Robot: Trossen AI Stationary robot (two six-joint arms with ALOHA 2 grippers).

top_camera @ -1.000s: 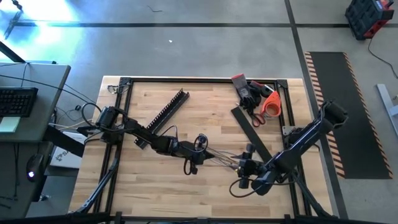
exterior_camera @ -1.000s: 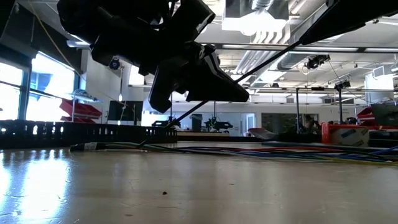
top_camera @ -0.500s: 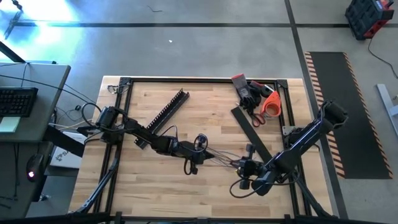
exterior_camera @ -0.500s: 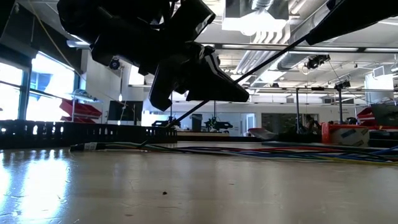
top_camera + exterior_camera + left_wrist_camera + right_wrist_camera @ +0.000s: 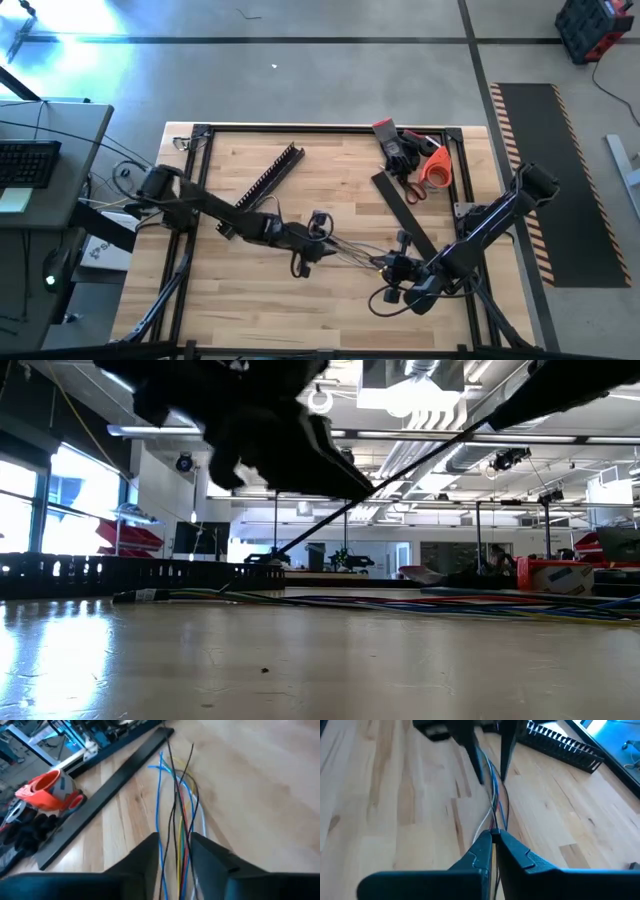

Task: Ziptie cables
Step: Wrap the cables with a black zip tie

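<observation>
The cables (image 5: 355, 255), a thin bundle of blue, white, yellow, red and black strands, lie along the wooden table between my two grippers. My left gripper (image 5: 175, 852) hovers over the table's middle (image 5: 320, 238). It is open, with a finger on either side of the cables (image 5: 175, 805); I cannot tell whether it touches them. My right gripper (image 5: 492, 836) is high over the table to the right of it (image 5: 387, 266), shut on a black strand. In the low view the cables (image 5: 350, 600) rest flat on the tabletop. My right gripper pinches a single black strand (image 5: 493, 826) between its two fingertips. The fingers come slanting down from the table's right side and point along the bundle toward my left gripper. From there the strand slants down toward the table's left, to the wood.
A black slotted duct (image 5: 265, 180) lies at the far left of the table. A flat black strip (image 5: 405, 215) lies at the right, just beyond the cables' fanned ends (image 5: 165, 757). Orange tape, scissors and black gloves (image 5: 415, 160) sit at the far right corner.
My left gripper has stayed almost in place. The cables have stayed lying on the wood. My right gripper has kept its place.
</observation>
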